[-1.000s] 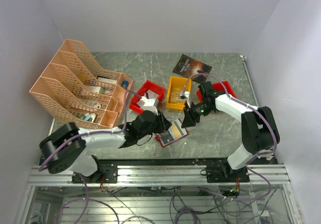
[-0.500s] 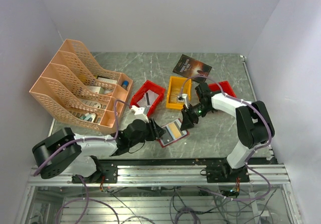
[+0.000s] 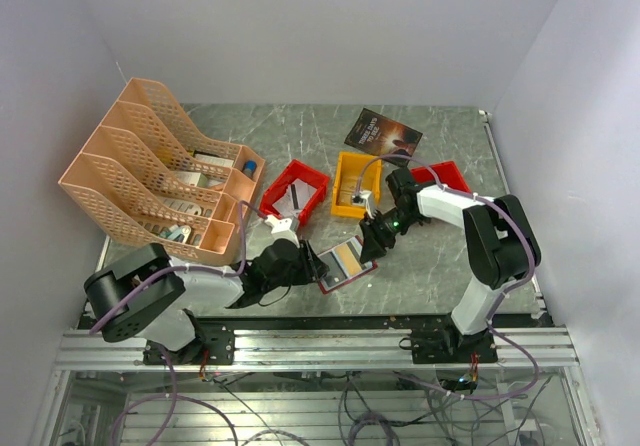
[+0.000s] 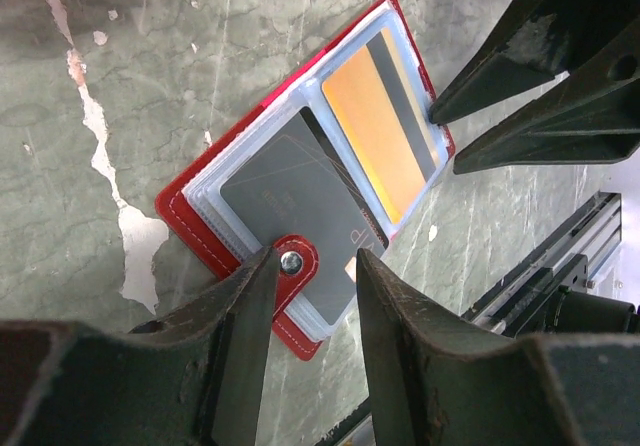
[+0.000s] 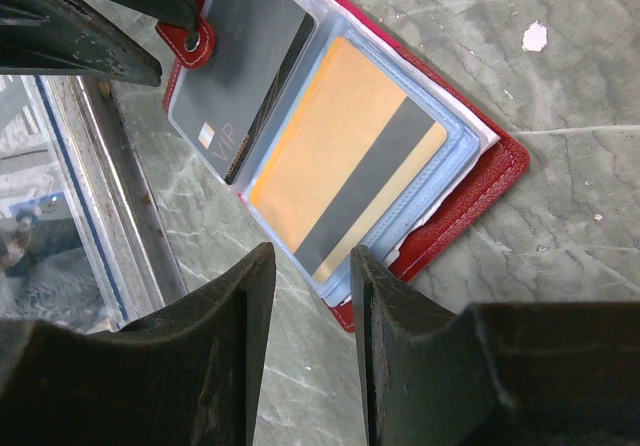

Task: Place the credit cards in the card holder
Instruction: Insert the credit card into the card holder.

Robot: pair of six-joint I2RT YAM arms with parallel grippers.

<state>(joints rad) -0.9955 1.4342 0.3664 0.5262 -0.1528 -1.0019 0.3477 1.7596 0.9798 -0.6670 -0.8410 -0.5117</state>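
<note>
L end effector point(image 4: 312, 266) stood open, fingers parted either side of the snap tab point(image 4: 292, 261) of the card holder point(image 4: 190, 214) (the tab just beside one finger, nothing clamped). R end effector point(image 5: 308, 266) was parted too, its tips at the holder's opposite edge, straddling that edge w/o pinching it.

The holder lay spread open and flat on the marbled surface point(image 4: 110, 86), near the front edge, between the two arms. A dark grey card point(image 4: 290, 201) showed through the clear sleeves on the tab side. An orange card point(image 4: 385, 126) w/ a grey stripe showed on the other side.

Farther back sat a red bin point(image 3: 295, 188), a yellow bin point(image 3: 355, 181), a second red bin point(image 3: 445, 174) and a dark booklet point(image 3: 382, 131). At far L stood a peach file rack point(image 3: 150, 166) w/ assorted items.
</note>
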